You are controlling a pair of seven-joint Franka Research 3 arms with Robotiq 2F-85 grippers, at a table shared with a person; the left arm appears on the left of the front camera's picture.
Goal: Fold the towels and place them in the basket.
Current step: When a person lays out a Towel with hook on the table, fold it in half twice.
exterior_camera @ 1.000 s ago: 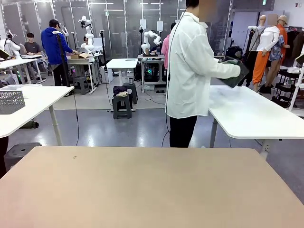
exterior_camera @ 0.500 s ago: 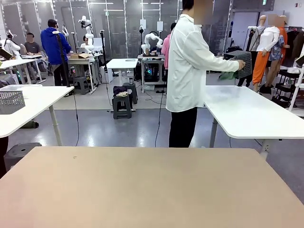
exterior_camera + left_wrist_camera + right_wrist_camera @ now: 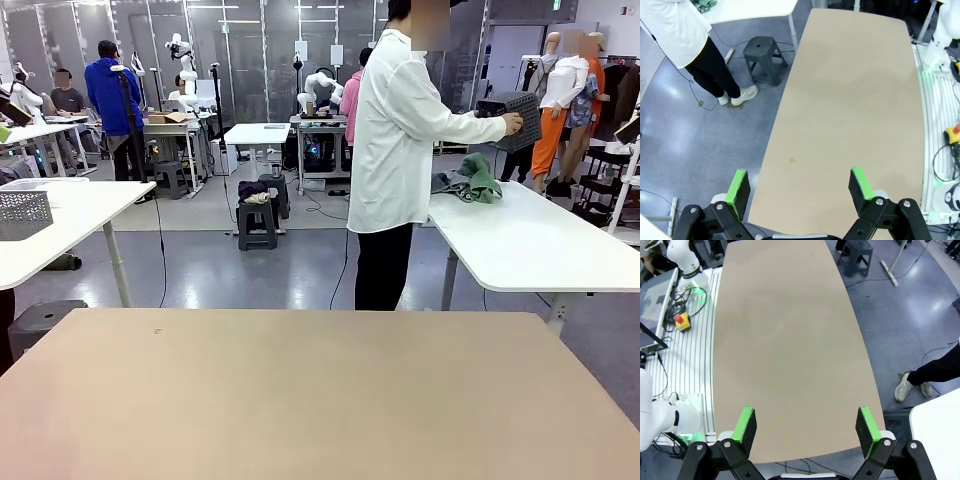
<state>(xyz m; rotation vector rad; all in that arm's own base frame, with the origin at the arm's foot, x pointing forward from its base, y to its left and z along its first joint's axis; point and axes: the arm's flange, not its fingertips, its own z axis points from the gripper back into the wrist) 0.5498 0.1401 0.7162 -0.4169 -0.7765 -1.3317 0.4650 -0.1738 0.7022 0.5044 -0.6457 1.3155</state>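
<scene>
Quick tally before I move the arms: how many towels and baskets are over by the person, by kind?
Mint green terry-cloth towel, crumpled on the white table: 1
Blue-grey terry-cloth towel beside it: 1
Dark charcoal mesh basket, held up by the person's hand: 1
Total: 3

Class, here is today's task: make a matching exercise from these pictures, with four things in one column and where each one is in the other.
Things: 1 basket; 2 towels; 3 left gripper; 4 stool.
Places: A heaped on the white table; B open above the tan table; C held up in the person's hand; D standing on the floor.
Pairs: 1-C, 2-A, 3-B, 4-D.
</scene>
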